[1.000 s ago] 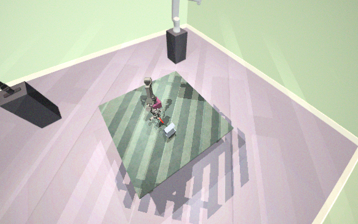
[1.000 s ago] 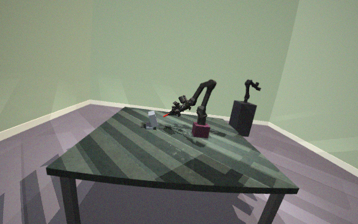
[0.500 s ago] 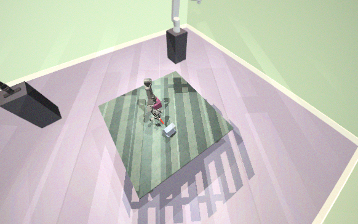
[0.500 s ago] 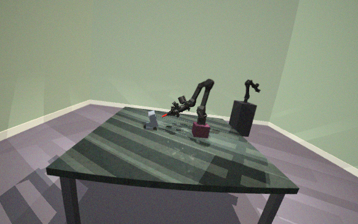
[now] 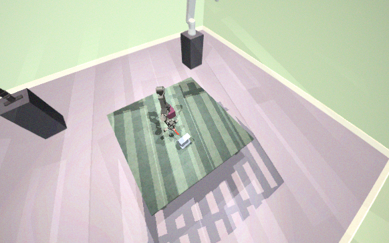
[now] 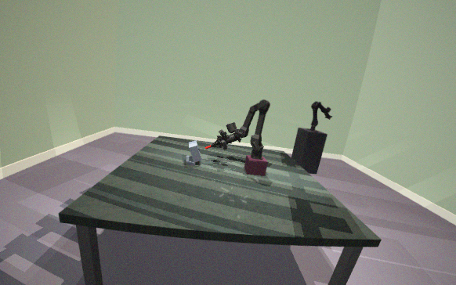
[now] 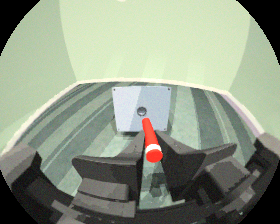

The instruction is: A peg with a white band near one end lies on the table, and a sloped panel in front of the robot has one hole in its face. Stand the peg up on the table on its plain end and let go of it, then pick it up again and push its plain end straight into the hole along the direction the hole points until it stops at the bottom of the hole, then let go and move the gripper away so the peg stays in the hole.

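Observation:
The red peg (image 5: 177, 133) (image 6: 208, 147) (image 7: 149, 132) is held between the fingertips of my gripper (image 5: 174, 129) (image 6: 213, 146) (image 7: 148, 132), which is shut on it. The peg is off the table and tilted, its plain end pointing forward and slightly down. Its white band is at the end nearer the wrist camera. The pale sloped panel (image 5: 184, 140) (image 6: 195, 153) (image 7: 127, 107) stands in front of the peg. In the wrist view its dark round hole (image 7: 142, 111) shows just above and slightly left of the peg's plain end. In the exterior view a small gap lies between peg and panel.
The green striped table (image 5: 139, 160) (image 6: 139, 207) carries the panel and my arm's maroon base block (image 5: 171, 113) (image 6: 255, 166). Dark pedestals (image 5: 32, 113) (image 5: 192, 51) (image 6: 309, 150) with other arms stand off the table. Striped shadows cross the table top.

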### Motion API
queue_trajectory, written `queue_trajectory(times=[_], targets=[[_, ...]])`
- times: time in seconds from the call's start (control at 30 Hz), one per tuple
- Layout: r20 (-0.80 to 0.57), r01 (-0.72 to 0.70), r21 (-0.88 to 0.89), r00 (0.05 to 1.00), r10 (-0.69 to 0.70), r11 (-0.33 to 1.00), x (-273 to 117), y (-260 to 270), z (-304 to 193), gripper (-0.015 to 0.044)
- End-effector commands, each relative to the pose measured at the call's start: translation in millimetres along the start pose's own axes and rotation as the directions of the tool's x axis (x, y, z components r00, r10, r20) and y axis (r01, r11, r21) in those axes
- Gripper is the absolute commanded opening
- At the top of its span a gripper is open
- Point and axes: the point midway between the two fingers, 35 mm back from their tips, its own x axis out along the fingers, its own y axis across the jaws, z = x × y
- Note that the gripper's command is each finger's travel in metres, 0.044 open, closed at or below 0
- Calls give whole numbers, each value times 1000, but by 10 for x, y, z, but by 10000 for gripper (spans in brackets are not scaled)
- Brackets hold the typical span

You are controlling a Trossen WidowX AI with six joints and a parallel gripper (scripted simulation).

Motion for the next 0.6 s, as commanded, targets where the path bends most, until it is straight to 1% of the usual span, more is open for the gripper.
queue_trajectory(times=[0.0, 0.57], targets=[[5, 4, 6, 1000, -4, 1000, 30, 14, -10, 0], [34, 15, 6, 999, -15, 1000, 96, 41, 2, 0]])
